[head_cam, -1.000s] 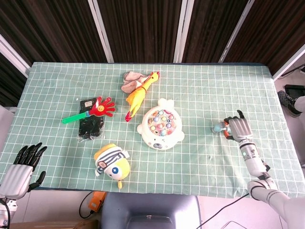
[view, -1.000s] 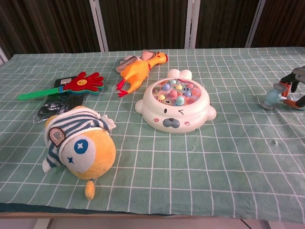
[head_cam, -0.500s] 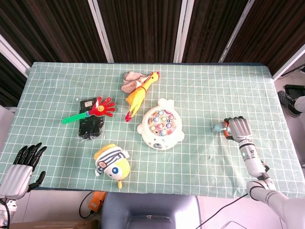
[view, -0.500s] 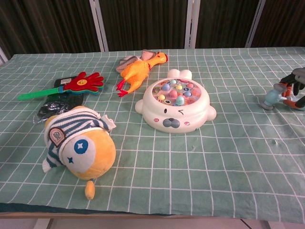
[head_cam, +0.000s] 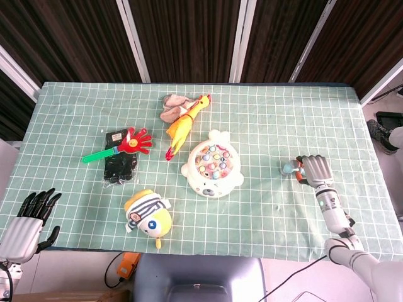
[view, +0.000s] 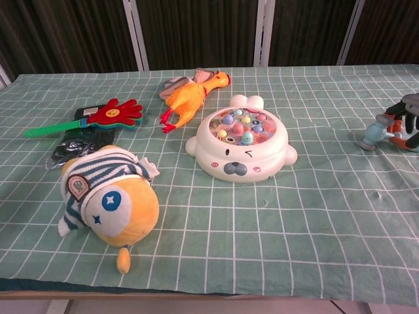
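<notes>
While right hand (head_cam: 316, 170) grips the small blue toy (head_cam: 289, 167) on the surface (head_cam: 264, 113), left hand (head_cam: 28, 217) hangs off the edge, fingers apart, holding nothing.

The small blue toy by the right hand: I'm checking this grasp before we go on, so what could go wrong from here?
1. The right hand grips the small blue toy only at one end, most of it sticking out, so it might slip or twist free.
2. Its base looks to rest on the green checked tablecloth; dragging could bunch the cloth.
3. In the chest view the hand sits at the frame edge, so the hold is hard to check.
</notes>
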You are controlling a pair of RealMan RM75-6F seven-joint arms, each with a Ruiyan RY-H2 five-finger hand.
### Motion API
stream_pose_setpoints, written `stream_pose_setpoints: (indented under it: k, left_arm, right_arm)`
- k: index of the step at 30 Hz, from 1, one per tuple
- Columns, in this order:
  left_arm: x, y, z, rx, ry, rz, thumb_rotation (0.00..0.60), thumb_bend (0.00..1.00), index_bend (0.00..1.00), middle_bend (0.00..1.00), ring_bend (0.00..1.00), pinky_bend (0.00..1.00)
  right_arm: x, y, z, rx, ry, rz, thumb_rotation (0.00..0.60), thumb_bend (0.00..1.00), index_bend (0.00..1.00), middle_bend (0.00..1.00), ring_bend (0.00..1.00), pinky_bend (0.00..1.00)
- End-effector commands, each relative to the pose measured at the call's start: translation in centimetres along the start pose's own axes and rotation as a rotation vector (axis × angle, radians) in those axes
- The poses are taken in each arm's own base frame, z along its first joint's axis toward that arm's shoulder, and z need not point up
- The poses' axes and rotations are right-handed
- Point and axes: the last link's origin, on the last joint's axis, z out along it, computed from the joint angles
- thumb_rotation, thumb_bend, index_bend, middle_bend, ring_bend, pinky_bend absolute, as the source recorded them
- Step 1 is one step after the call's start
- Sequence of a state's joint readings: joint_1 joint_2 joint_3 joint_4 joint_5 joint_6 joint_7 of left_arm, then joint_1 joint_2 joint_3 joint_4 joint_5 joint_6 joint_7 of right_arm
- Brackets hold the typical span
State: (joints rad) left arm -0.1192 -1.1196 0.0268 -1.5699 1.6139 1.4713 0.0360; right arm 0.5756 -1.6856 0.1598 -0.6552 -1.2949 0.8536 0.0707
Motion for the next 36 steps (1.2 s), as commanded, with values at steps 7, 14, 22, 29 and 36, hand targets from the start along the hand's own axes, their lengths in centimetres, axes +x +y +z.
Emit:
stream_pose_setpoints:
  k: [7,14,22,29,36]
  left_arm:
    - [0.1,0.0,-0.1,-0.001,0.002,-0.004,0.6,0.42,0.0,0.0,0.0,0.02]
    - [0.1,-0.1,-0.1,-0.001,0.002,-0.008,0.6,0.42,0.0,0.0,0.0,0.02]
    - [0.2,-0.1,-0.2,-0.004,0.0,-0.02,0.6,0.42,0.0,0.0,0.0,0.02]
    - [0.3,-0.1,-0.3,-0.005,0.002,-0.025,0.6,0.42,0.0,0.0,0.0,0.02]
    - [0.4,-0.2,-0.4,-0.006,0.005,-0.028,0.6,0.42,0.0,0.0,0.0,0.02]
  right_arm:
    - [-0.3,0.0,-0.1,-0.004,-0.001,0.009,0.6,0.6,0.89,0.62,0.55,0.57]
    - [-0.5,-0.1,-0.1,-0.002,0.009,0.008,0.6,0.61,0.9,0.64,0.56,0.59]
    - [-1.0,0.2,-0.2,-0.009,0.007,-0.001,0.6,0.61,0.9,0.64,0.57,0.6]
    - [-1.3,0.2,-0.3,-0.008,0.011,-0.004,0.6,0.61,0.91,0.64,0.57,0.61]
    - [-1.6,0.2,-0.3,-0.01,0.012,-0.009,0.6,0.61,0.92,0.65,0.58,0.62]
